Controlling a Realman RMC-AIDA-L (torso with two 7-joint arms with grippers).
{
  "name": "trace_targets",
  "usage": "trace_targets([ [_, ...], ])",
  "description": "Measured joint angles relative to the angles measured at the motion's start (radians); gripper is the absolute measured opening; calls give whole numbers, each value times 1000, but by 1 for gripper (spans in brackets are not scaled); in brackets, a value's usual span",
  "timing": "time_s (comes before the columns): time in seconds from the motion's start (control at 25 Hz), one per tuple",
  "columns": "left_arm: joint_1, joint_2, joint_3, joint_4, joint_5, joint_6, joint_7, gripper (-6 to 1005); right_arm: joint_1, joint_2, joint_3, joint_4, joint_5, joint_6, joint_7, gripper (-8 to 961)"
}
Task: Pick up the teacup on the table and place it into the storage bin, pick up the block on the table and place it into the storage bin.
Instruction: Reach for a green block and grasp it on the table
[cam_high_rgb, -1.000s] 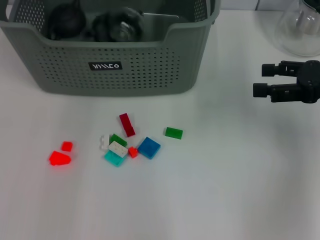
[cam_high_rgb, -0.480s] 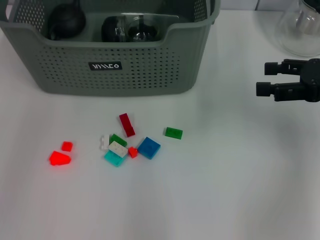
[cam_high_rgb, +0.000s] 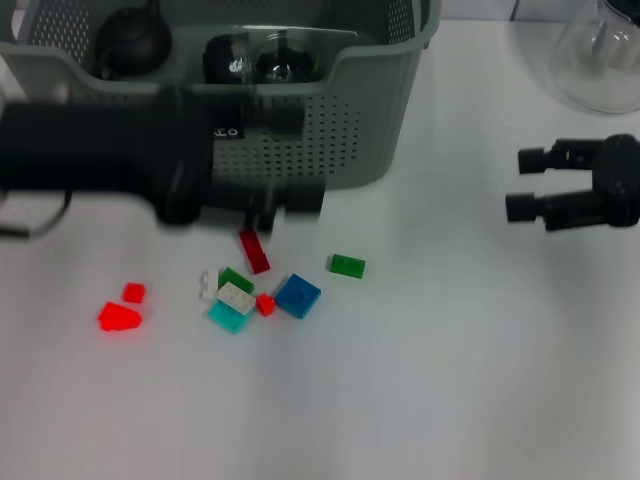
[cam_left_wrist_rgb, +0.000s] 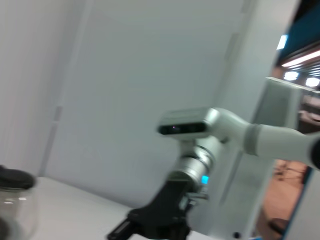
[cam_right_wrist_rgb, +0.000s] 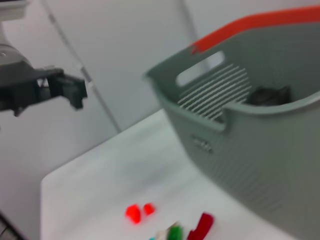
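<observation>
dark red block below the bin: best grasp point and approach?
Take the dark red block across its two long edges near the middle, coming straight down from above. It is a narrow bar lying flat on the table, slanted, so turn the claw to close across its narrow width. The green brick sits just beyond its lower end; stay off that end. The left claw is nearest.

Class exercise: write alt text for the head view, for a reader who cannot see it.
The left tool reaches across a grey bin toward small coloured blocks scattered on a white table. The right tool hangs open at the right, near a glass jar.
</observation>
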Motion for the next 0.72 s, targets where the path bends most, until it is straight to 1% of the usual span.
trace_targets([
  [0.08,7,4,-9,-69,6,45,81,828,14,3,-1,1,-28,-23,-1,927],
  [0.16,18,13,-8,-167,29,79,201,879,30,10,-4,0,-57,-43,-2,927],
  [0.32,20,32,-21,-316,118,69,409,878,74,37,-24,-10,-122,-54,2,927],
  [0.36,19,38,-31,-355,141,62,461,878,105,54,-34,-12,-162,-44,10,927],
  [0.4,15,43,-47,-397,163,50,507,878,105,54,-34,-12,-162,-44,10,927],
  [0.44,13,48,-65,-436,184,34,550,878,124,61,-37,-12,-181,-37,14,928],
  [0.56,13,60,-108,-491,226,-5,611,877,180,79,-48,-13,-239,-13,30,928],
  [0.72,29,63,-145,-516,268,-19,679,876,251,105,-89,-13,-323,38,56,928],
])
